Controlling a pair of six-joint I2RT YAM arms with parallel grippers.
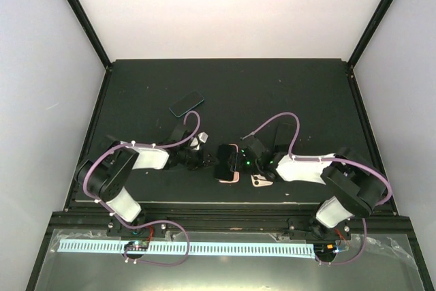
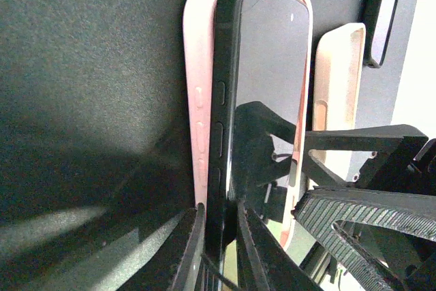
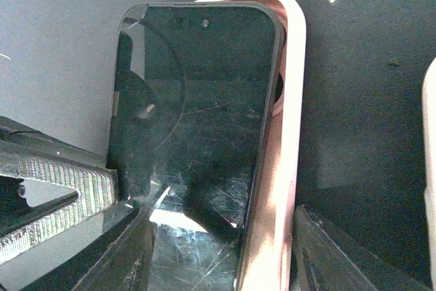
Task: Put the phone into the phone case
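Note:
The black phone (image 1: pixel 229 157) lies tilted, one long edge raised, over the pink phone case (image 1: pixel 229 176) at the table's middle front. My left gripper (image 1: pixel 208 159) is shut on the phone's raised edge; in the left wrist view the phone (image 2: pixel 266 86) stands on edge between the closed jaws of my left gripper (image 2: pixel 216 212), with the case (image 2: pixel 199 66) behind it. My right gripper (image 1: pixel 246 161) is open. In the right wrist view my right gripper (image 3: pixel 219 215) straddles the phone (image 3: pixel 191 100) and the case (image 3: pixel 289 100), its right finger just apart from the case wall.
A second dark phone (image 1: pixel 187 103) lies further back on the black table. A beige case (image 1: pixel 261 181) lies just right of the pink one and also shows in the left wrist view (image 2: pixel 337 80). The two grippers sit close together.

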